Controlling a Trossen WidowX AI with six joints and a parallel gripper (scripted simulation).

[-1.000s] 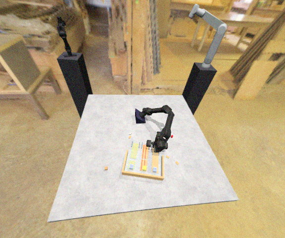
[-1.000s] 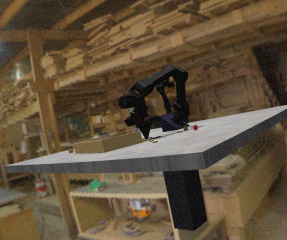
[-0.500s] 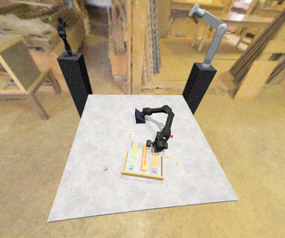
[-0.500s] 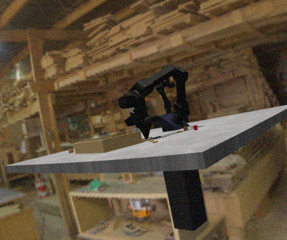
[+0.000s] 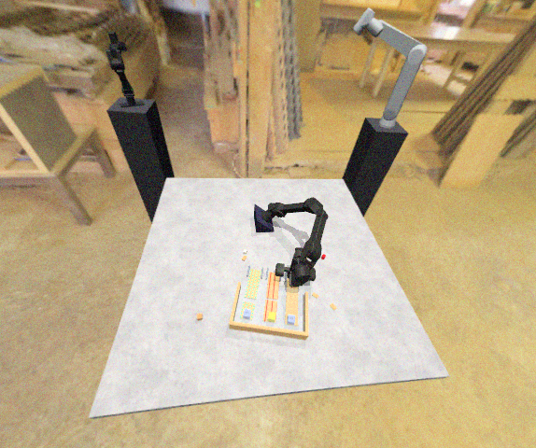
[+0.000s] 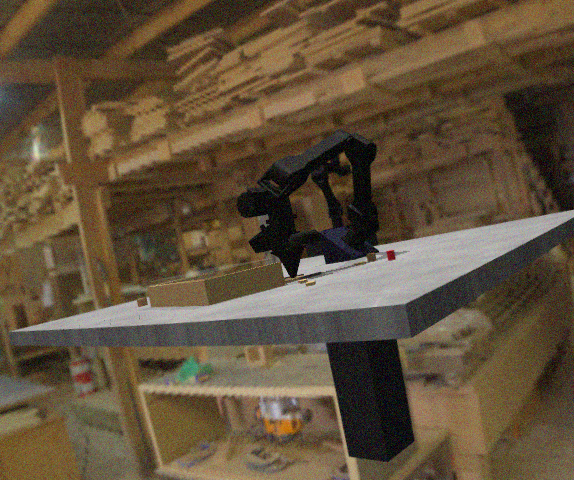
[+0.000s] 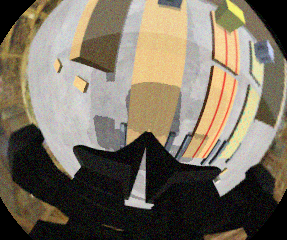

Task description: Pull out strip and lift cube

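Arm (image 5: 317, 226) arched high, wrist pitched down; claw (image 6: 292, 269) fully closed, empty, tips near surface.
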